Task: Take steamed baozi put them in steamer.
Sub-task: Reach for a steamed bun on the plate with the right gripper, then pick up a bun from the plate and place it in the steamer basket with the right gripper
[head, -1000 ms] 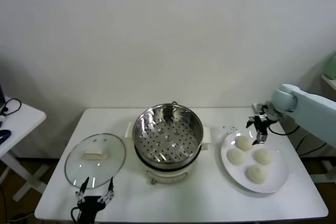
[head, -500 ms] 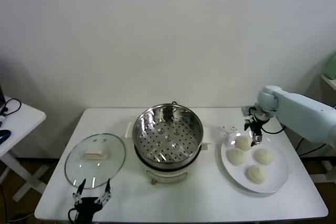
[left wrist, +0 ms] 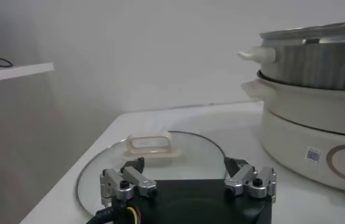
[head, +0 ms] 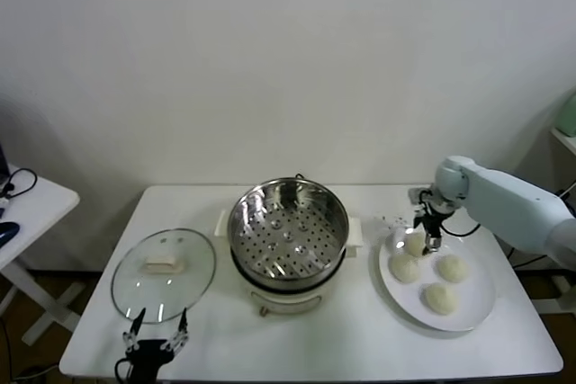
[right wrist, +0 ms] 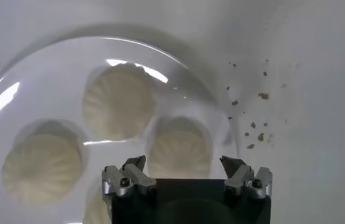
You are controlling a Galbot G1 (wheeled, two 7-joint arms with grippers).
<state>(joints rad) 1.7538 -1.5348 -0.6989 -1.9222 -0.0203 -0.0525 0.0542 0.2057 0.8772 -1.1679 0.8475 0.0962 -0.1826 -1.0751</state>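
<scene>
Four off-white baozi lie on a white plate (head: pixel 477 308) at the right: back-left (head: pixel 415 245), left (head: pixel 404 268), right (head: pixel 450 267), front (head: pixel 438 298). My right gripper (head: pixel 430 229) hangs open just above the back-left baozi. In the right wrist view the open gripper (right wrist: pixel 183 165) straddles that baozi (right wrist: pixel 180 145) from above, with three more (right wrist: pixel 119 100) (right wrist: pixel 43 164) beside it on the plate (right wrist: pixel 50 61). The empty steel steamer (head: pixel 288 227) sits on its cream cooker base at table centre. My left gripper (head: pixel 155 344) is parked open at the front edge; it also shows in the left wrist view (left wrist: pixel 184 165).
A glass lid with a white knob (head: pixel 163 272) lies left of the steamer, right behind the left gripper (left wrist: pixel 150 143). Crumbs (head: pixel 389 219) dot the table between steamer and plate. A small side table (head: pixel 27 200) stands at far left.
My right gripper has moved left and lower, from the plate's back edge to over the back-left baozi. The left gripper has shifted slightly at the front edge.
</scene>
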